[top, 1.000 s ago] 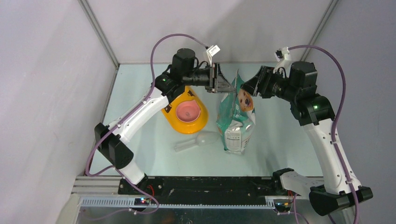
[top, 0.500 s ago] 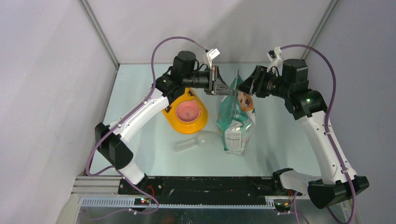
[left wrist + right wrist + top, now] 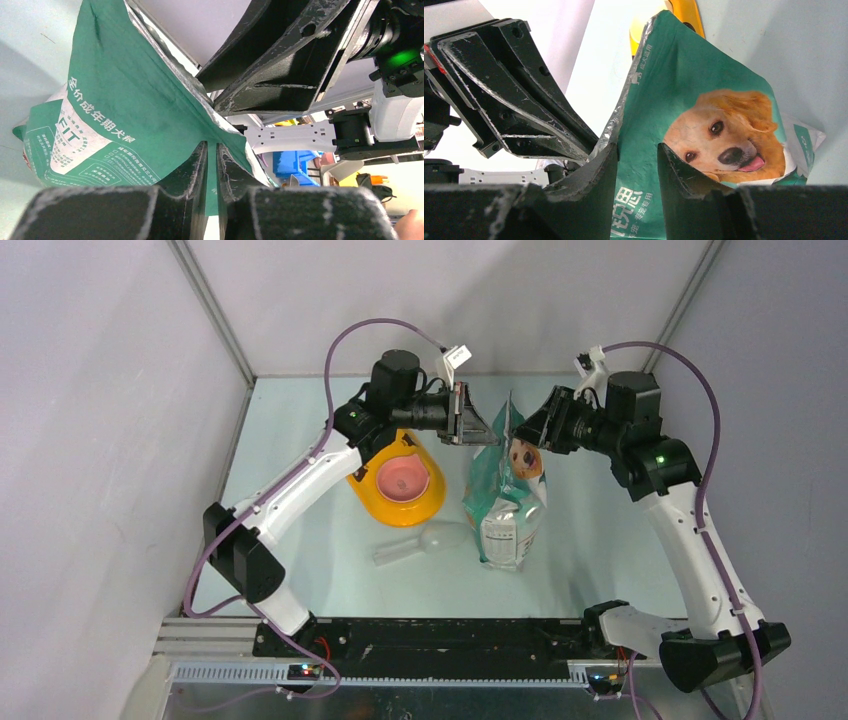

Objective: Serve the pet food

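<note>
The green-and-white pouch [image 3: 505, 490] with the golden dog stands upright mid-table. No kibble shows; it is hidden inside the pouch. My left gripper [image 3: 494, 434] is shut at the pouch's top edge from the left; in the left wrist view [image 3: 212, 146] the green wall [image 3: 125, 115] lies behind the fingertips. My right gripper [image 3: 526, 430] is at the top edge from the right, jaws open. In the right wrist view [image 3: 637, 147] the pouch's dog-printed wall [image 3: 684, 90] shows in the gap between its fingers.
The yellow feeder [image 3: 372, 498] with a pink bowl [image 3: 402, 478] lies left of the pouch, under the left arm. The clear plastic scoop [image 3: 425, 540] lies on the table in front of the feeder, beside the pouch's base.
The right arm has partly closed its gripper at the pouch's top edge. The left gripper has closed and stayed put.
</note>
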